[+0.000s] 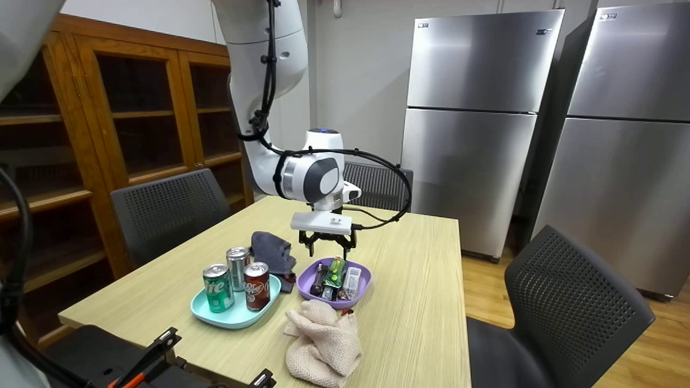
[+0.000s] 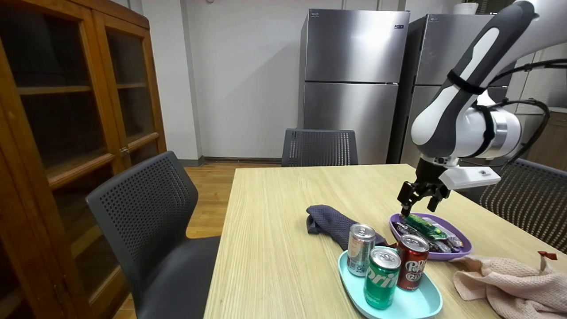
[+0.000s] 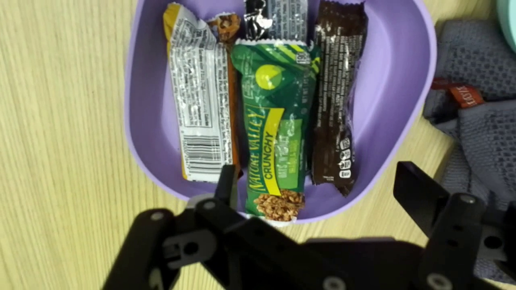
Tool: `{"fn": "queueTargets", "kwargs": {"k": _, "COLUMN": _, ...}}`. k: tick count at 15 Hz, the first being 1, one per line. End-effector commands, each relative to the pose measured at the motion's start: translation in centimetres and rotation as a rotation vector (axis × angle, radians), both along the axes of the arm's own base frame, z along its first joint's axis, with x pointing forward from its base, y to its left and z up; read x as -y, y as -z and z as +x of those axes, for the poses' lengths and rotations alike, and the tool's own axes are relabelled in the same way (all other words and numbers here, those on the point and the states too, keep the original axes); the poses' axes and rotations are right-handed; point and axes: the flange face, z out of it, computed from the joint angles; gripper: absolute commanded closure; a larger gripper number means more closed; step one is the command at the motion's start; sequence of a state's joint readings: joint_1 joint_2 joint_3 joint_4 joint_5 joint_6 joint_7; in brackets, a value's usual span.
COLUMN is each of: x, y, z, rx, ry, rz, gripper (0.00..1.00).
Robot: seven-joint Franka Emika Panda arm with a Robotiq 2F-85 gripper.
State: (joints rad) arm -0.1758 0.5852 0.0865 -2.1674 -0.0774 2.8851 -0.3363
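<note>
My gripper (image 3: 317, 177) is open, with nothing gripped between its fingers. In both exterior views it hangs just above the purple tray (image 1: 367, 277). Closest to it is a green granola bar (image 3: 274, 133), which lies on top of other bars with one end at the tray's rim. One finger (image 2: 405, 212) is higher than that end; they do not touch. On either side of the green bar are a white-backed bar (image 3: 199, 100) and a dark brown bar (image 3: 336, 96). A silver wrapper (image 3: 288, 18) shows partly beneath the green one.
A turquoise tray (image 1: 237, 319) beside the purple one carries a green can (image 1: 218, 288), a silver can (image 1: 238, 268) and a dark red can (image 1: 257, 286). A grey cloth (image 1: 272, 253) and a beige cloth (image 1: 323, 345) flank the trays. Chairs (image 1: 577, 302) surround the table (image 2: 274, 230).
</note>
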Motion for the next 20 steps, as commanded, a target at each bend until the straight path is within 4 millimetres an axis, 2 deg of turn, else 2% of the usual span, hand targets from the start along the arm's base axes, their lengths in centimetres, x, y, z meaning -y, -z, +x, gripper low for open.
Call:
{"fn": "queueTargets", "kwargs": {"k": 1, "x": -0.9, "y": -3.1, "z": -3.2, "rx": 0.042, "ry": 0.079, "rz": 0.054, "gripper": 0.00}}
{"fn": "queueTargets", "kwargs": {"k": 5, "x": -2.1, "y": -4.3, "z": -6.7, "rx": 0.032, "ry": 0.189, "rz": 0.101, "gripper": 0.00}}
{"fn": "queueTargets", "kwargs": {"k": 12, "x": -4.5, "y": -7.2, "z": -12.8, "rx": 0.038, "ry": 0.225, "rz": 0.096, "gripper": 0.00}}
{"fn": "queueTargets", "kwargs": {"k": 16, "x": -5.4, "y": -9.1, "z": -15.1, "rx": 0.018, "ry": 0.213, "rz": 0.097, "gripper": 0.00}}
{"fn": "queueTargets", "kwargs": {"k": 20, "x": -6.0, "y": -10.3, "z": -16.2, "rx": -0.020, "ry": 0.202, "rz": 0.118, "gripper": 0.00}}
